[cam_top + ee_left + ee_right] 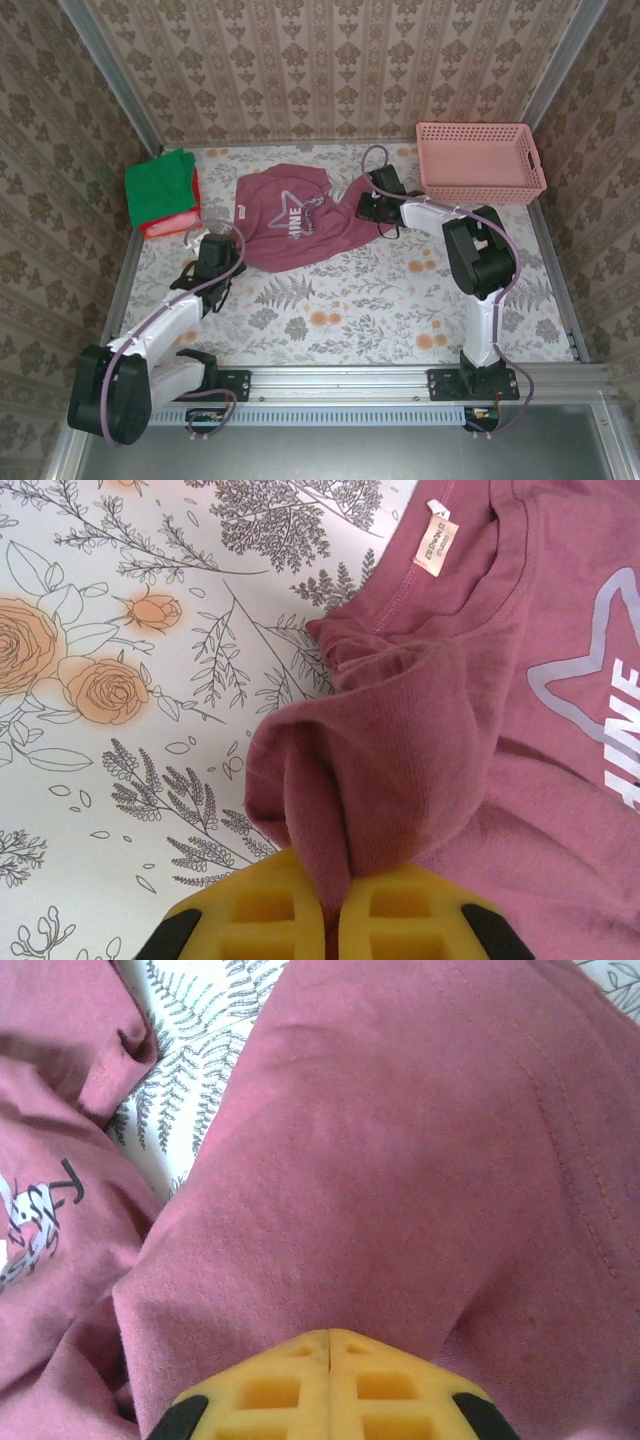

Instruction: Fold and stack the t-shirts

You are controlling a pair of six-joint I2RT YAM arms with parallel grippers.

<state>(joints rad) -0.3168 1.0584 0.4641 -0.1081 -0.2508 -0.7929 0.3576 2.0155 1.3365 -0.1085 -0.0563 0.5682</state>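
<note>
A maroon t-shirt [290, 225] with a pale star print lies crumpled at the middle of the table. My left gripper [222, 243] is at its left edge, shut on a bunched fold of the maroon cloth [380, 780] that rises from between the yellow fingertips [400, 900]. My right gripper [365, 200] is at the shirt's right side, its jaws pressed together with the maroon fabric [400, 1160] lying smooth beneath their tips [330, 1335]. A folded green t-shirt [160, 187] rests on a folded red one [170, 222] at the back left.
A pink lattice basket [480, 160] stands at the back right corner. The floral tablecloth [380, 300] covers the table, with bare cloth in front of the shirt. Patterned walls close in the left, back and right sides.
</note>
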